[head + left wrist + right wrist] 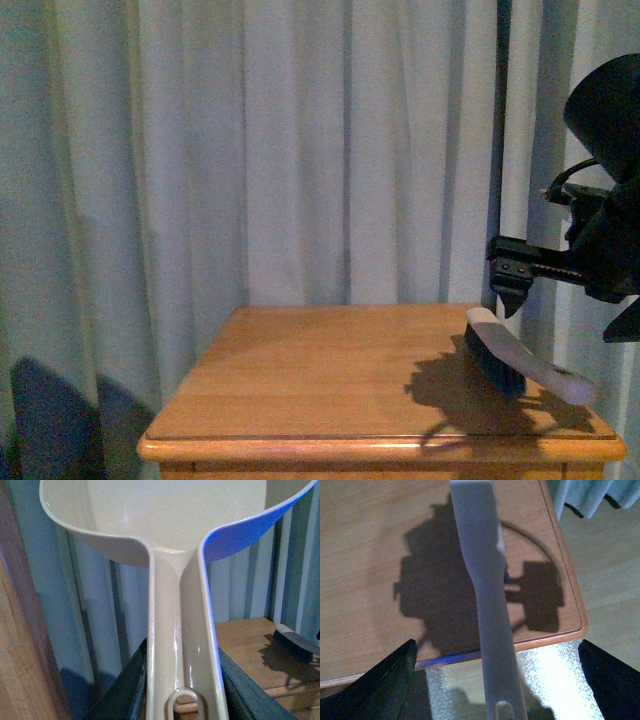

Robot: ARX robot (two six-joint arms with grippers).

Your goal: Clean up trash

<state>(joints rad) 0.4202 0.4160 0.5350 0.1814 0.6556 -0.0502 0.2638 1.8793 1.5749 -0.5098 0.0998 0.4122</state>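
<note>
Brush [520, 362] on the table [320, 380] by its right edge, curtain [300, 150] behind the table, dustpan [180, 580] between the left jaws.

Bare tabletop [320, 370] spreads left of the brush [497, 358], curtain [300, 150] close behind.

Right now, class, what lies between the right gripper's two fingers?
The brush handle lies there, clear of both fingers, partly over the wooden table; the right wrist view shows it.

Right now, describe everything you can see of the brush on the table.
The brush has a pale, plastic-looking back and long flat handle with a hanging slot at its end, and dark bristles beneath the head. It lies bristles-down near the wooden table's right front corner, handle end overhanging the edge. The right gripper hovers over it, fingers wide apart, clear of it.
</note>
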